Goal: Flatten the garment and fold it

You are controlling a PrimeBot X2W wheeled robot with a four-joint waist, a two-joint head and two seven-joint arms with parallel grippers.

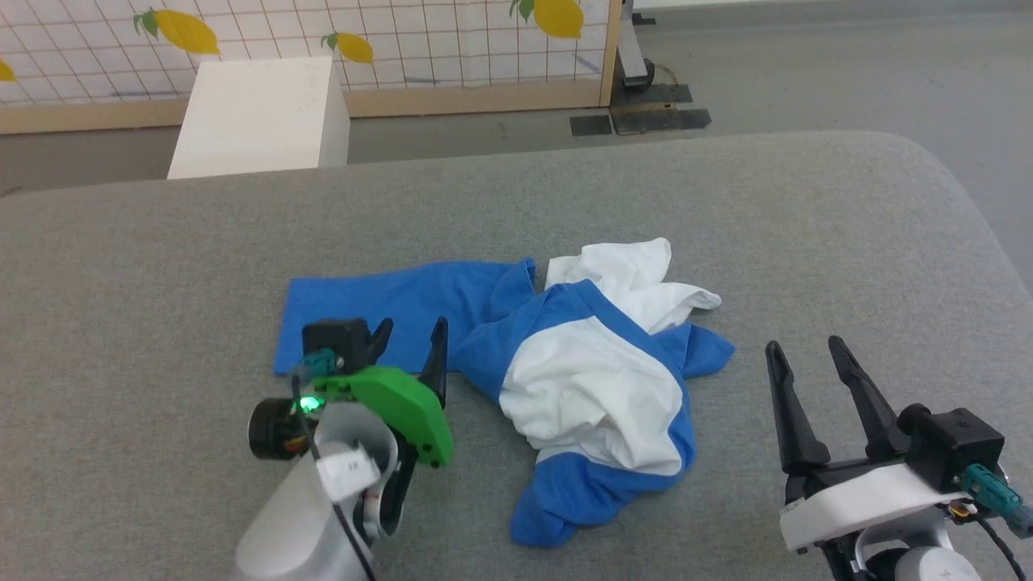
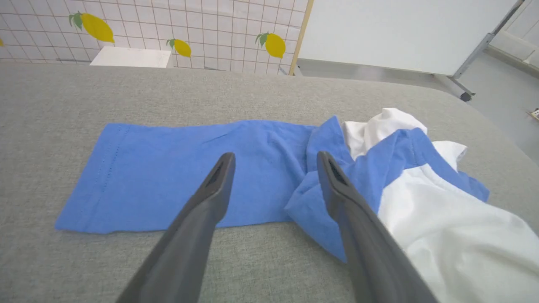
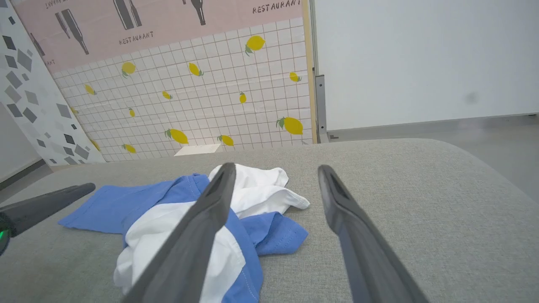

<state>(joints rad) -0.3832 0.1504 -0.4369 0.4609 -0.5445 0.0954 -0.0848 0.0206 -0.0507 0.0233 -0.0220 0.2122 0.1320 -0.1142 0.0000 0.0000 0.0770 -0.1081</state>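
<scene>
Shirt [image 1: 593, 379] lies crumpled on a grey table top, one sleeve [image 1: 379, 303] spread flat.
The left gripper [image 1: 410, 332], fingers parted and empty, sits at that sleeve's near edge; the bunched body lies just right of it, left of the unclenched, empty right gripper [image 1: 803, 344].

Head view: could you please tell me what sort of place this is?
Probably a staged robot-testing space, not a real home: the lemon-tile backdrop is a framed print, a pink panel reads RESTAURANT, and the floor is bare grey.
</scene>
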